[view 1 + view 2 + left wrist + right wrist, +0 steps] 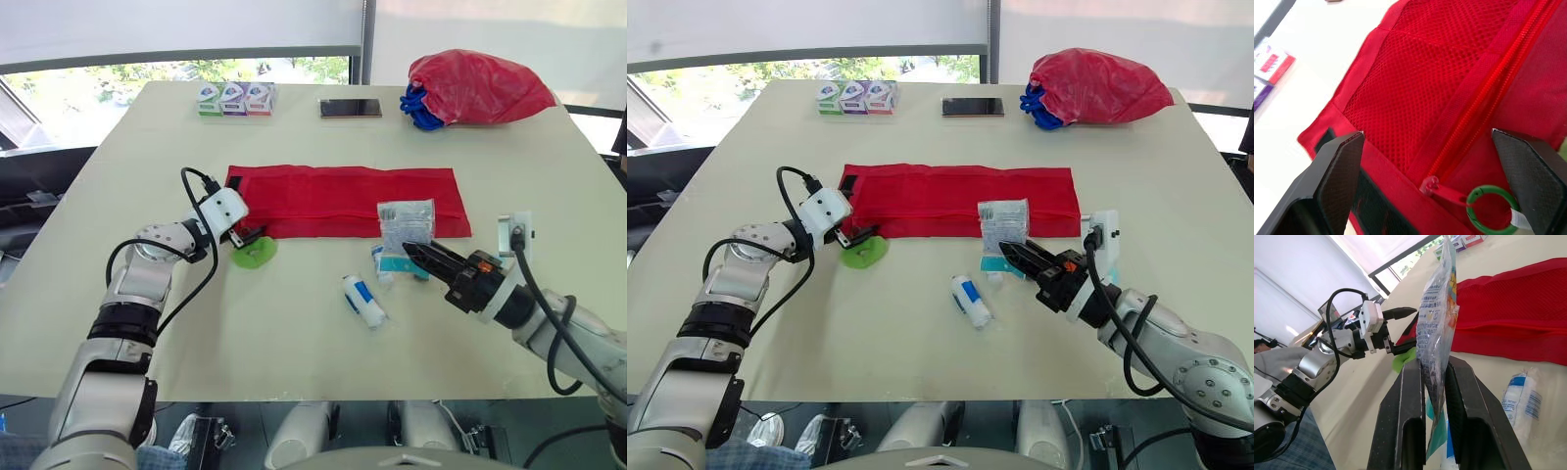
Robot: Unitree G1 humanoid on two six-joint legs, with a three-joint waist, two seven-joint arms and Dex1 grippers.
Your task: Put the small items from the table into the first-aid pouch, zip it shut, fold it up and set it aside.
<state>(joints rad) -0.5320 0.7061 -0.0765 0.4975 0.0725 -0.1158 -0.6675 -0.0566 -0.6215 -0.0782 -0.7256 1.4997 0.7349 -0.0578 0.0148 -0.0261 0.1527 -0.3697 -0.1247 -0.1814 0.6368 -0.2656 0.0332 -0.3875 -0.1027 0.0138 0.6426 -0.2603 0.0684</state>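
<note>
- On your left, the left gripper [251, 236] is at the left end of the red pouch [343, 201]. Its two fingers are spread wide and hold nothing.
- In the left wrist view you see the zipper pull [1442, 192] between these fingers, with a green ring [1489, 208] on it. Neither finger touches them.
- The pouch lies flat and unfolded in the middle of the table [294, 343], with its mesh side up.
- In front of the pouch, a bandage roll [364, 300] lies on the table, apart from both grippers.
- A little to the right of the roll, a second white and blue bandage roll lies on the table, near the right gripper.
- The right gripper [411, 249] is clamped on the lower edge of a clear packet [405, 220]. The packet stands upright between the fingers, at the pouch's right front corner.
- Along the far edge of the table you have three small boxes [235, 99], then a phone [350, 108], then a red bag [477, 86].
</note>
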